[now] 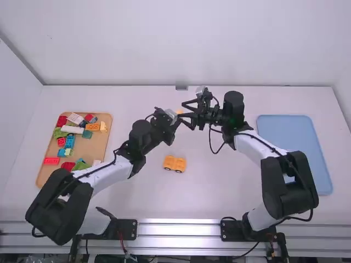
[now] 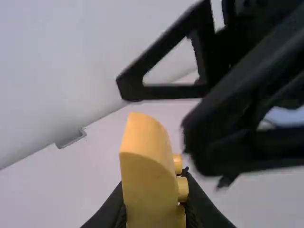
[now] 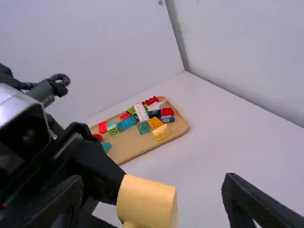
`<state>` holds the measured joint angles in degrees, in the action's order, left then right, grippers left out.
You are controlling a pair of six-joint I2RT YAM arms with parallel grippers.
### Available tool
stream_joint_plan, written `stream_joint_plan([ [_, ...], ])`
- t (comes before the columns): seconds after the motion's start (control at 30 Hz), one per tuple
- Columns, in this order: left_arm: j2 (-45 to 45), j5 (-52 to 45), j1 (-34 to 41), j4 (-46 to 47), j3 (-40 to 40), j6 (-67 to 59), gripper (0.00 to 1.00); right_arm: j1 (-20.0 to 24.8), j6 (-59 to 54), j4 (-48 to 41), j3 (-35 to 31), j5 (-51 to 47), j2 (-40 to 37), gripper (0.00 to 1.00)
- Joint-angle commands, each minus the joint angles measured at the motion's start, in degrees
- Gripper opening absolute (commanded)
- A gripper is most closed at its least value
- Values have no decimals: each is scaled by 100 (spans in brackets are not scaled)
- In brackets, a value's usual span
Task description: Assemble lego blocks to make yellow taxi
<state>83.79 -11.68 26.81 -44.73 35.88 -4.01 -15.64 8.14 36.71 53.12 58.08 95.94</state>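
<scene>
My left gripper (image 1: pixel 176 116) is raised over the middle of the table, shut on a curved yellow block (image 1: pixel 180 112). In the left wrist view the block (image 2: pixel 148 175) stands up between the fingers of my left gripper (image 2: pixel 154 213), its studs facing the other gripper. My right gripper (image 1: pixel 189 114) is open close beside it; in the right wrist view the block (image 3: pixel 146 202) lies between the spread fingers of my right gripper (image 3: pixel 152 204), nearer one side. Below them on the table rests a yellow-orange car base (image 1: pixel 174 164) with dark wheels.
A wooden tray (image 1: pixel 103 143) of mixed coloured blocks, some yellow-orange, stands at the left. On the right lies a blue tray (image 1: pixel 296 142), partly behind the right arm. The white back wall rises beyond the table's far edge.
</scene>
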Motion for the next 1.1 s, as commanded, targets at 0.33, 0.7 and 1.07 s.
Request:
stream_joint_plan([
  [0.33, 136, 85, 177, -444, 201, 595, 3, -140, 44, 11, -35, -575, 42, 40],
  [0.7, 136, 356, 181, -422, 199, 597, 30, -129, 66, 11, -35, -546, 42, 11],
  [1.07, -74, -2702, -651, 367, 444, 299, 99, 461, -1029, -872, 590, 1285, 39, 5],
])
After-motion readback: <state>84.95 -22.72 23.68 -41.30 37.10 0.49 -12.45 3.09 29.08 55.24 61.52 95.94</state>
